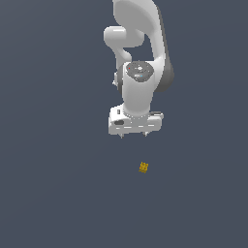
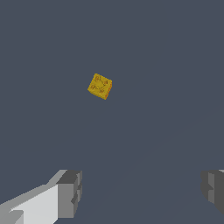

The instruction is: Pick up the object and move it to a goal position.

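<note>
the exterior view looks from high up and steeply down at the white arm [image 1: 138, 72], far enough back to take in the arm's upper links, the pincer [image 1: 134, 135] and a wide stretch of plain grey tabletop [image 1: 48, 193] around them. the wrist view sits just behind the pincer [image 2: 140, 192] and faces down past its two spread fingers [image 2: 68, 194] at the same tabletop [image 2: 166, 65], much closer. both views share the small yellow brick [image 1: 143, 167] [image 2: 100, 86], which lies ahead of the pincer and apart from it.
</note>
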Robot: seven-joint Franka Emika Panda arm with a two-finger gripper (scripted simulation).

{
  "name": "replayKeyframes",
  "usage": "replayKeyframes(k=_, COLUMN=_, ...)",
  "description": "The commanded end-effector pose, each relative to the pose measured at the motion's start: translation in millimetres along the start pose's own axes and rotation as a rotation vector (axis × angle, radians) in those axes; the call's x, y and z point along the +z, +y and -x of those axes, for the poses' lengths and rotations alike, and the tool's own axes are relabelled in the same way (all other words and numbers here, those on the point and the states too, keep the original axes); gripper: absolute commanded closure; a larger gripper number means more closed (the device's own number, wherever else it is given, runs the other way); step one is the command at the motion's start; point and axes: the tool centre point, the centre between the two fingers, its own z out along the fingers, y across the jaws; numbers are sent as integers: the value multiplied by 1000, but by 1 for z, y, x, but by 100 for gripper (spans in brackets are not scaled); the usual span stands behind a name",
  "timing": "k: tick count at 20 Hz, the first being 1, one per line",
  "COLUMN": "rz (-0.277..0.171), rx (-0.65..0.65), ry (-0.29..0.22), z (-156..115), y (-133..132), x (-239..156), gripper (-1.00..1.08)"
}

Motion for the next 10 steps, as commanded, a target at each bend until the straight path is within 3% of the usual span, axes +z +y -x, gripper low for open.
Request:
replayKeyframes(k=1, rz=0, rx=4, ry=0, z=0, y=1, x=0, gripper=-92)
replayKeyframes(k=10, rz=-1, rx=67, ry=-1, z=-17, y=-5, x=11, gripper=-92)
